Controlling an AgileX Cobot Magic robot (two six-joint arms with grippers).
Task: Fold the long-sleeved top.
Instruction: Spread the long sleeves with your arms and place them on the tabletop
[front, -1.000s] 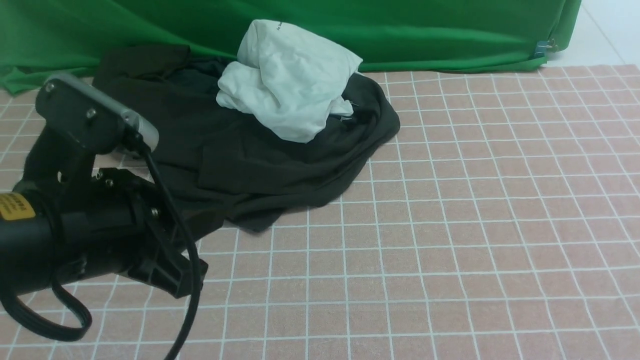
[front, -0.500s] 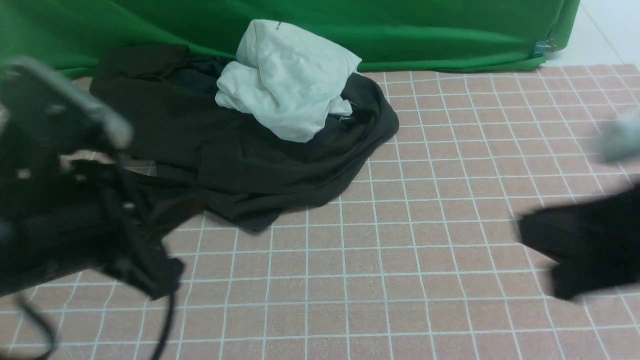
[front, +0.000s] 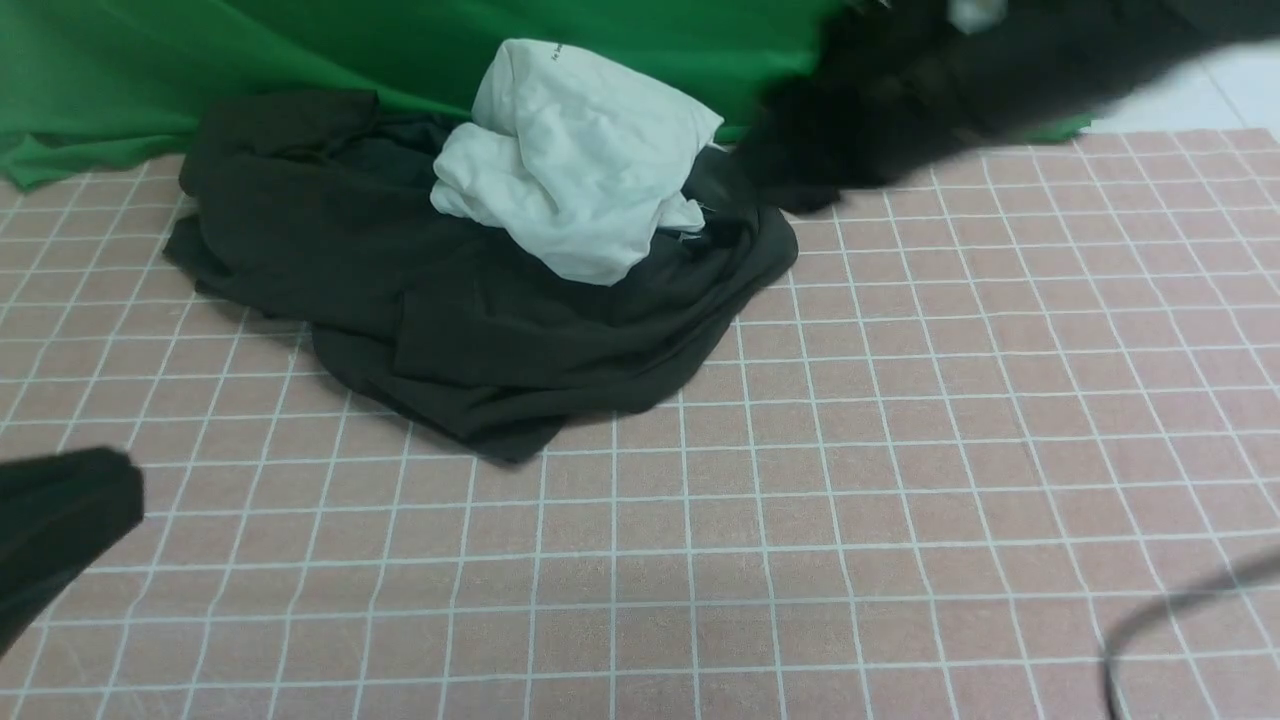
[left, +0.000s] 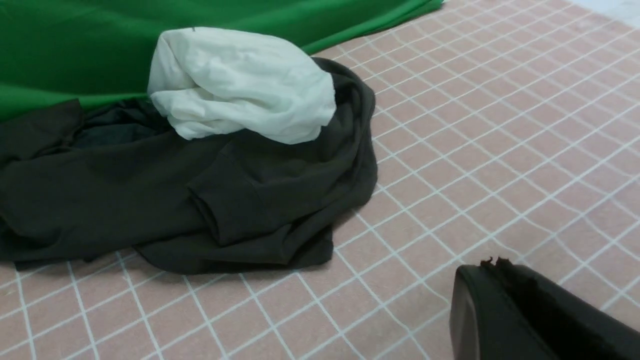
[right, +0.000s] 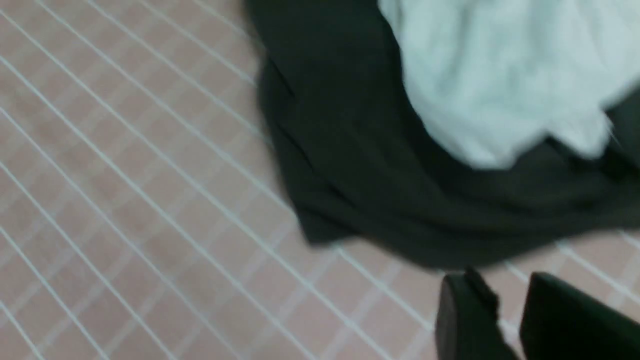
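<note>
Brownish-black knit, the long-sleeved top (front: 480, 330) lies in a crumpled heap on a pink mat (front: 900, 450) ruled with white squares, directly beneath a bunched white tee (front: 580, 160). The tee sits on the far part of the top, and the dark garment spreads out from under it to the left and toward the robot. A stitched cuff, seen from the left wrist, is folded across the heap on the near side of the tee. Just left of the tee, a darker, bluish-black fold of cloth (front: 400, 150) shows between it and the top. Behind the tee hangs a green backdrop (front: 300, 50), its lower edge draped onto the mat.

To the right of the tee, the robot's right arm (front: 900, 110) reaches in as a motion-blurred black shape, its tip close to the tee's right edge and over the rim of the top; whether it touches the cloth cannot be told. From the right wrist, also blurred, the right gripper (right: 505, 290) shows two fingers standing slightly apart with nothing between them, over bare mat just beside the top's edge.

Well apart from the tee, toward the robot and off to the left, a dark part of the left arm (front: 60, 520) enters the front view. The left wrist camera shows the left gripper (left: 492, 270) with its fingers pressed together and empty, above bare mat, clear of the top. A black cable (front: 1150, 620) curls over the mat far from the tee, on the near right.
</note>
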